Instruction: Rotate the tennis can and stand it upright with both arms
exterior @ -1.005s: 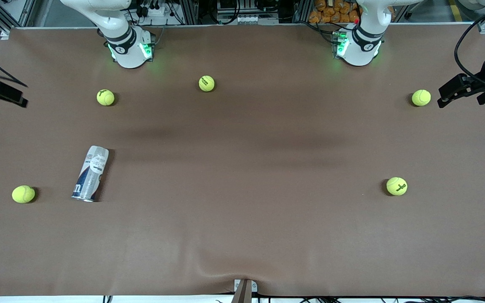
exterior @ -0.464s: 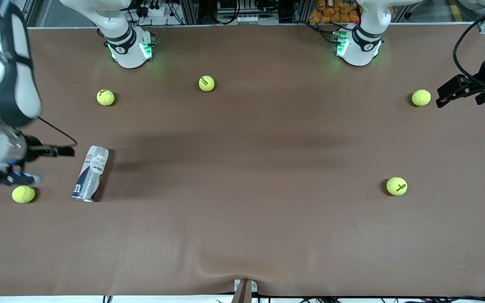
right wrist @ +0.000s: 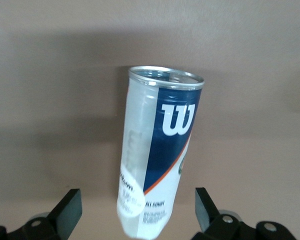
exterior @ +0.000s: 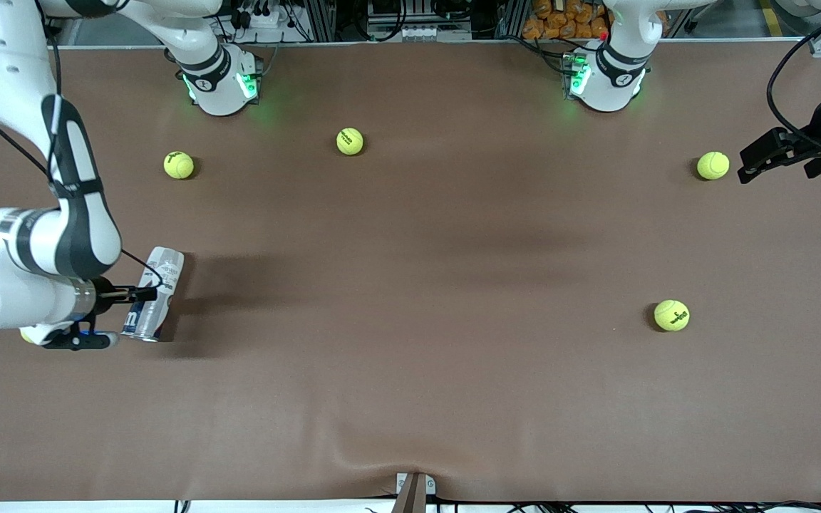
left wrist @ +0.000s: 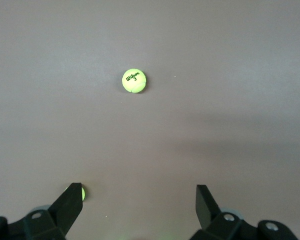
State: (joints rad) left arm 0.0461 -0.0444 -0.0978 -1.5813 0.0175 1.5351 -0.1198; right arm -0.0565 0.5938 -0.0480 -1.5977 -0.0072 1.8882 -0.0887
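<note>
The tennis can [exterior: 163,269] lies on its side on the brown table near the right arm's end, with its silvery rim end nearer the front camera. My right gripper [exterior: 132,315] is open and still above the can, not yet around it. In the right wrist view the can [right wrist: 160,150] lies beyond the open fingers [right wrist: 70,210], white and dark-blue label with the "W" showing; no finger visibly touches it. My left gripper [exterior: 749,165] waits open and empty over the left arm's end of the table, beside a tennis ball [exterior: 713,165].
Tennis balls lie near the right arm's base [exterior: 179,164], mid-table farther back [exterior: 349,141] and toward the left arm's end [exterior: 671,315]. A ball by the can is almost hidden under the right arm [exterior: 26,335]. The left wrist view shows a ball [left wrist: 134,80].
The right arm has swung in from the table's edge and brought its open gripper down toward the lying can. The can has not moved. The left gripper has barely shifted.
</note>
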